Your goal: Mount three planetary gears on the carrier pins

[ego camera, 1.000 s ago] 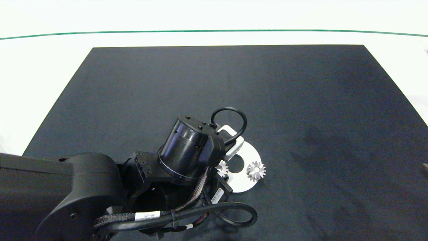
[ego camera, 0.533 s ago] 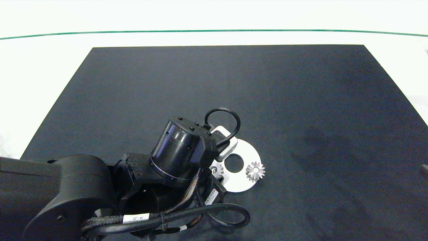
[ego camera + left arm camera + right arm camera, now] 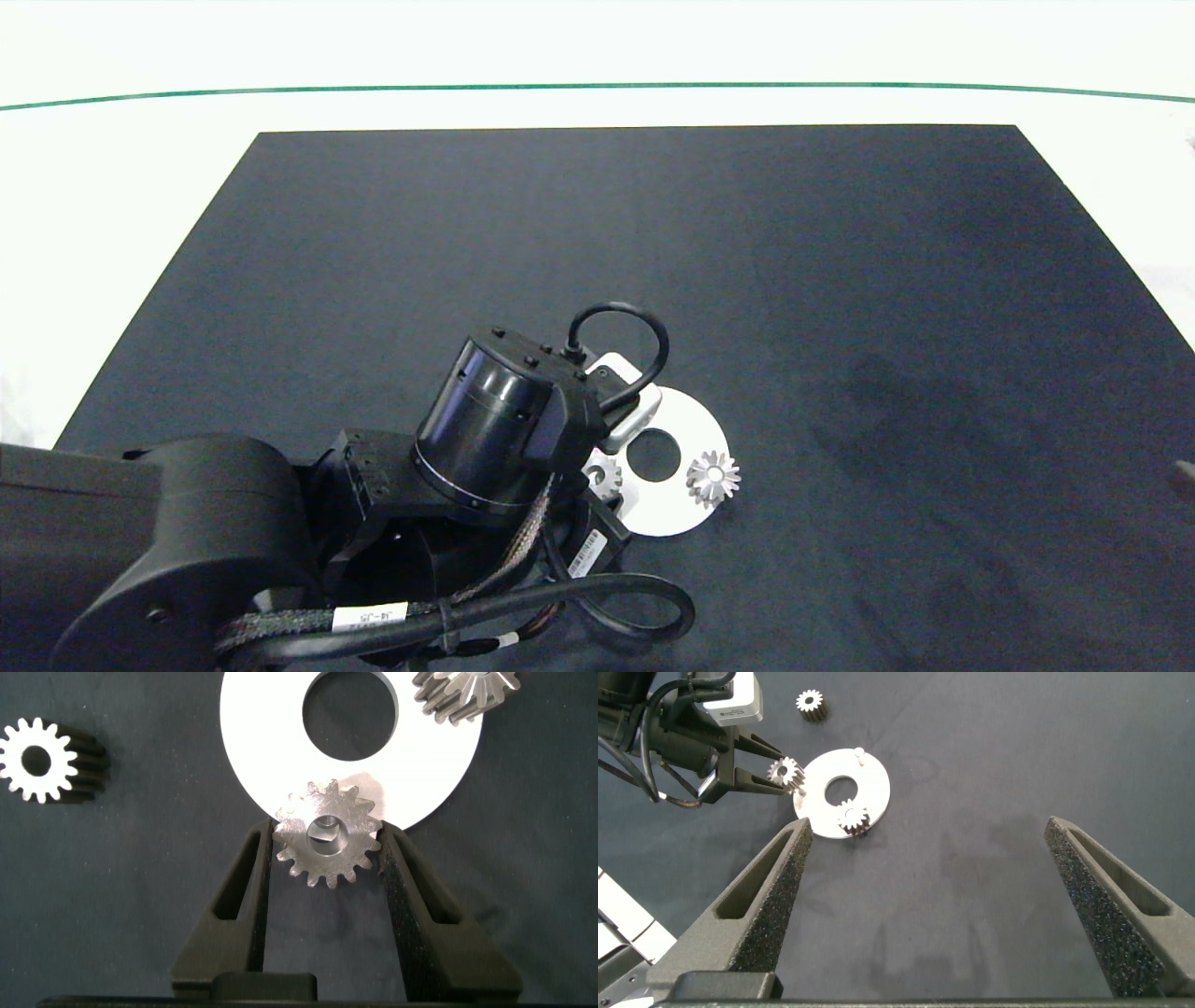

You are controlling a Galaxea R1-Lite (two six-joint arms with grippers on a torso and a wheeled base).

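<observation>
From the head view, the left arm is reaching in from the lower left over the black mat (image 3: 653,233), its wrist covering the near-left part of the white disc (image 3: 686,425). One gear (image 3: 714,477) is sitting on the disc's right side, and another gear (image 3: 602,476) is peeking out beside the wrist at the disc's left rim.

From the left wrist view, the left gripper (image 3: 327,854) is clenching that gear (image 3: 327,843) between its two fingers, the gear overlapping the disc's (image 3: 271,728) edge. A third gear (image 3: 39,760) is lying on the mat, well apart.

From the right wrist view, the right gripper (image 3: 938,901) is hanging spread wide, well away from the disc (image 3: 873,789), where one bare carrier pin (image 3: 860,753) is standing.
</observation>
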